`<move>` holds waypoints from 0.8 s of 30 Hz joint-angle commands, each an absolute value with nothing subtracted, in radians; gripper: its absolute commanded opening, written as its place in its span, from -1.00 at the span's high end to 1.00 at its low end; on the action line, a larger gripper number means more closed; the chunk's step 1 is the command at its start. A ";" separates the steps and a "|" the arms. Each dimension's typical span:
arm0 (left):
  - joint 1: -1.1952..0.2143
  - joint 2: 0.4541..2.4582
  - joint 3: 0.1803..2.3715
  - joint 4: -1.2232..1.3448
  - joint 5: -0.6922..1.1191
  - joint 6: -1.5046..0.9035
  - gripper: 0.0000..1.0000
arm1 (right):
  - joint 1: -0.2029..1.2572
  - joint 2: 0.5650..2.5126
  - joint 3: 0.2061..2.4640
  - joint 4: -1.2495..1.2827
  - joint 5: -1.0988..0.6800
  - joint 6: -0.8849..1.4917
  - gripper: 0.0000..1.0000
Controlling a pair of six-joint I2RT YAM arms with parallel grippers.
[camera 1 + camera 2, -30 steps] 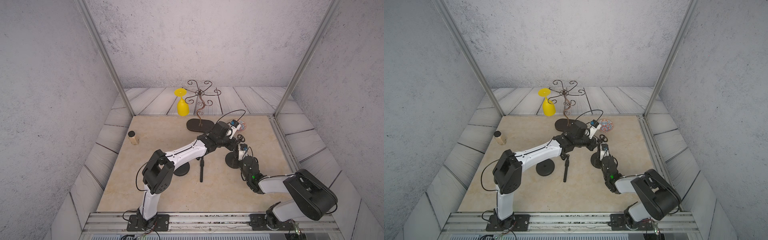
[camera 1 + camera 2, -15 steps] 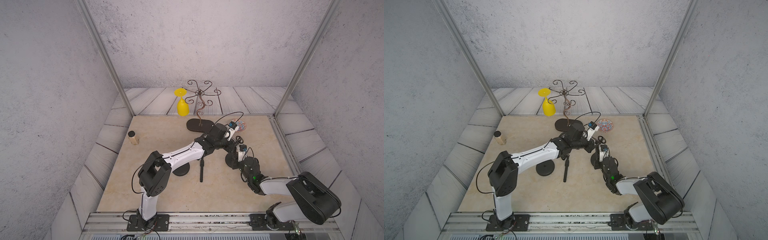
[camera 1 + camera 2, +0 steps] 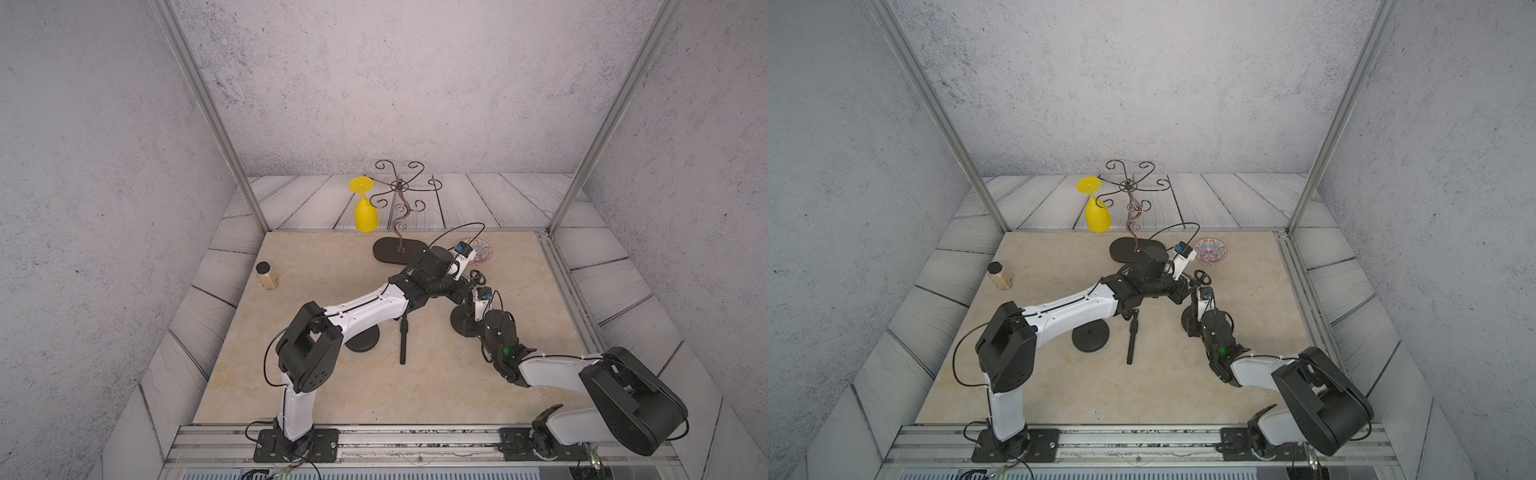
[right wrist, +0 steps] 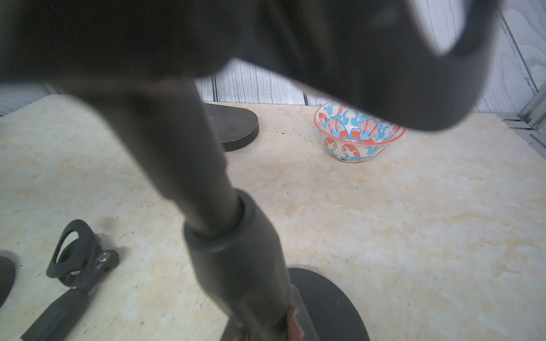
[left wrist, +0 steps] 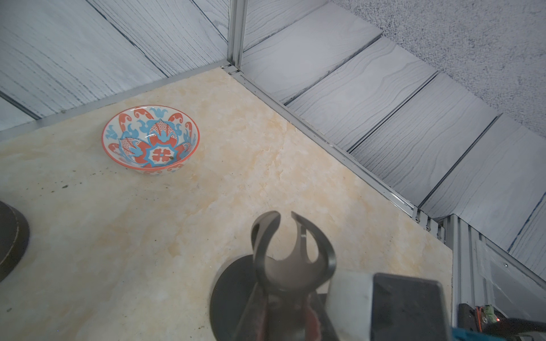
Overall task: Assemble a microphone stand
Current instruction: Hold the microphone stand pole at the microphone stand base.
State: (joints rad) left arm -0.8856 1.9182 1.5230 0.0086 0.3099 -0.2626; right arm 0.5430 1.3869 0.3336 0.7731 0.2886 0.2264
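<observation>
Closest to the front rail (image 3: pixel 415 434), the right arm's elbow (image 3: pixel 631 399) has sunk a touch over the last second. The left arm's elbow (image 3: pixel 309 349) has eased outward. Nothing else has shifted, and both grips are as they were.

The right gripper (image 4: pixel 266 328) is clamped narrow on the thick lower sleeve of the black telescopic pole (image 4: pixel 233 259). The pole rises from the black round base (image 3: pixel 459 327) directly under that gripper. The fingers hide its foot, so I cannot tell whether it is seated.

Off to that gripper's left, a second black pole with its clip (image 3: pixel 402 341) lies flat on the beige stone-look tabletop (image 3: pixel 332 395). It is near a second black disc base (image 3: pixel 368 344), which is half under the left forearm.

Above the right gripper, the left gripper (image 5: pixel 285 313) is pinched tight on the neck of the black U-shaped microphone clip (image 5: pixel 291 259) at the pole's top. Its prongs open away from the fingers.

Beyond the left gripper sits a red-and-blue patterned bowl (image 5: pixel 150 141). Farther back are a dark wire jewellery tree (image 3: pixel 400 195) and an upturned yellow goblet (image 3: pixel 365 212). A small black-capped jar (image 3: pixel 266 276) stands well apart.
</observation>
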 commanded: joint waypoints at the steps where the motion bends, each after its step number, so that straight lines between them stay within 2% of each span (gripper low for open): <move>1: -0.915 1.899 1.531 -0.105 0.463 -0.314 0.84 | 0.487 1.403 0.350 0.667 0.531 0.353 0.89; 11: -0.916 1.907 1.539 -0.104 0.465 -0.316 0.84 | 0.488 1.415 0.383 0.601 0.577 0.378 0.89; 24: -0.917 1.906 1.530 -0.116 0.460 -0.308 0.84 | 0.523 1.431 0.349 0.582 0.499 0.411 0.91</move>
